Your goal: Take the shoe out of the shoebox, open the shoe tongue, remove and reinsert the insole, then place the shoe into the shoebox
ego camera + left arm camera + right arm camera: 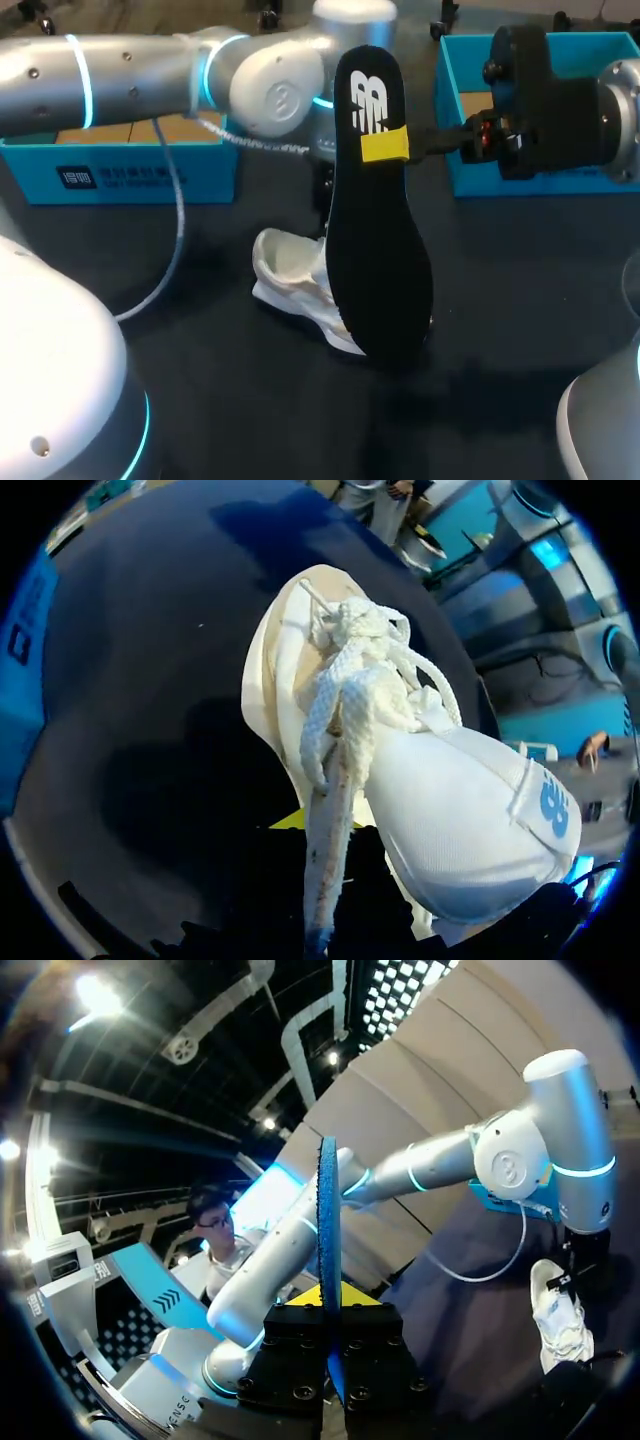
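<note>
A white laced shoe (pixel 295 275) lies on the dark table, partly behind the black insole (pixel 380 260). The insole stands upright above it, and my right gripper (pixel 385 145), coming in from the right, is shut on its upper part. In the right wrist view the insole (pixel 326 1210) shows edge-on between the fingers of the right gripper (pixel 327 1298). My left arm reaches across from the left, and its gripper (pixel 322 185) is mostly hidden behind the insole. In the left wrist view my left gripper (pixel 322 830) is shut on a thin edge of the shoe (pixel 350 710) by the laces.
A blue shoebox (pixel 130 165) stands at the back left under my left arm. A second blue box (pixel 460 120) stands at the back right behind my right gripper. A white cable (pixel 175 230) hangs from the left arm down toward the table.
</note>
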You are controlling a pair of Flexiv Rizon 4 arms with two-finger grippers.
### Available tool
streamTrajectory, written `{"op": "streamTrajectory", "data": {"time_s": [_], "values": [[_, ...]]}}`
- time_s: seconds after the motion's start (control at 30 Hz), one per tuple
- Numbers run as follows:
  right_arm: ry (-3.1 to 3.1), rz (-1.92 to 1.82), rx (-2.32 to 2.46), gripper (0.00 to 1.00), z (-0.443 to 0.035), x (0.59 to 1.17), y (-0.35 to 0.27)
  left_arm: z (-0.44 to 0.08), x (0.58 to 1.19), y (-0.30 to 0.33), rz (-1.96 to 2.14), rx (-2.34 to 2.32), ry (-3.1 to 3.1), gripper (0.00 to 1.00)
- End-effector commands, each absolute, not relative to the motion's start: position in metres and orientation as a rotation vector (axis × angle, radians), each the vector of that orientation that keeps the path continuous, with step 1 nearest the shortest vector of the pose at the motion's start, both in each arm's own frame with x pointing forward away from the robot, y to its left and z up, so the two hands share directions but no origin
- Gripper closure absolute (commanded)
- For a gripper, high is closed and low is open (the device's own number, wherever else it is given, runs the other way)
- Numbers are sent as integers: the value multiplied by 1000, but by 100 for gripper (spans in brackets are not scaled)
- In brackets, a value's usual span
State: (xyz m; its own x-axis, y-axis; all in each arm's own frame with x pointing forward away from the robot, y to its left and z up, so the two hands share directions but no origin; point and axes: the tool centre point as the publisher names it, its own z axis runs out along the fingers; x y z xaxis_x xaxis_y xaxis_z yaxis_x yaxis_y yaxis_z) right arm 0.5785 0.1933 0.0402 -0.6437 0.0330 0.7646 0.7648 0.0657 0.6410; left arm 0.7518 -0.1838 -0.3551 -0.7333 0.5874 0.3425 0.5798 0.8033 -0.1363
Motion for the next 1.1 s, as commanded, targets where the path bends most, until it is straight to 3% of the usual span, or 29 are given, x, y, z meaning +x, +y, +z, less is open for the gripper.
{"op": "streamTrajectory", "data": {"time_s": [0.03,0.27,1.1], "values": [[-1715,-1719,-844,100,42,569,198,-348,755,-188,-151,-1584,-2187,100],[-1715,-1719,-844,100,42,569,198,-334,757,-189,-166,-1999,-1926,100],[-1715,-1719,-844,100,42,569,198,-341,764,-194,-90,-1908,-2065,100]]}}
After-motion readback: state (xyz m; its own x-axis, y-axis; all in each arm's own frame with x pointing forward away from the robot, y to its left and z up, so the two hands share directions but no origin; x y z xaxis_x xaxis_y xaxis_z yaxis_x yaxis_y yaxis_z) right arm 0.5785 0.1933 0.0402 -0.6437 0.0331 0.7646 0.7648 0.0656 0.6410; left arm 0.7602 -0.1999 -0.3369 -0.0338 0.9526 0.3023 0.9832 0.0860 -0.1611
